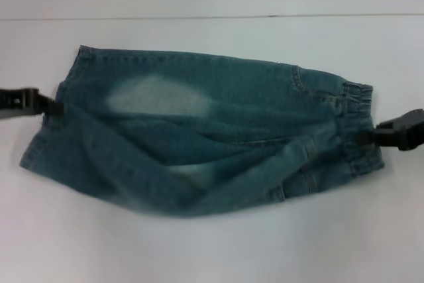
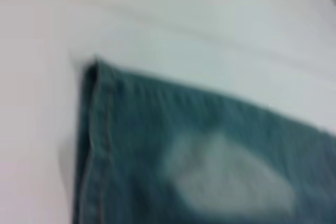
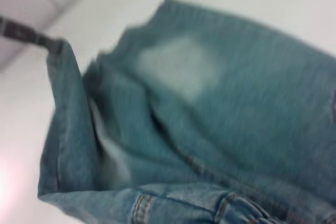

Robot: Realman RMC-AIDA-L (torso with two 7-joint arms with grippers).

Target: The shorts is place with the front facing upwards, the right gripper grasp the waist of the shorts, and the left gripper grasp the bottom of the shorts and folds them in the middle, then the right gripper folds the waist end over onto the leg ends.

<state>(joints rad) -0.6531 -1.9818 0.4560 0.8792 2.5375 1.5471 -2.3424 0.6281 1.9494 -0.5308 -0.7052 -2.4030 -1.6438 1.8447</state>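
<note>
Already the shorts (image 1: 212, 134) lie across the white table (image 1: 212, 250), w/ the left gripper (image 1: 53, 107) pinching the bottom of the shorts (image 1: 63, 97) and the right gripper (image 1: 372, 136) pinching the waist (image 1: 358, 124), lifting one half lengthwise, prob. to lay it over the other.

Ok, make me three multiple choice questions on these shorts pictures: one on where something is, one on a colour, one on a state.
1. Which end of the shorts is at the right gripper?
A. elastic waist
B. leg cuffs
C. neither

2. What colour is the table?
A. black
B. white
C. red

3. How do the shorts lie?
A. rolled up tight
B. hanging off the table
C. stretched between the left gripper and the right one

Answers: 1 A, gathered band beside it. 2 B, pale surface all round. 3 C, one gripper at each end.
</note>
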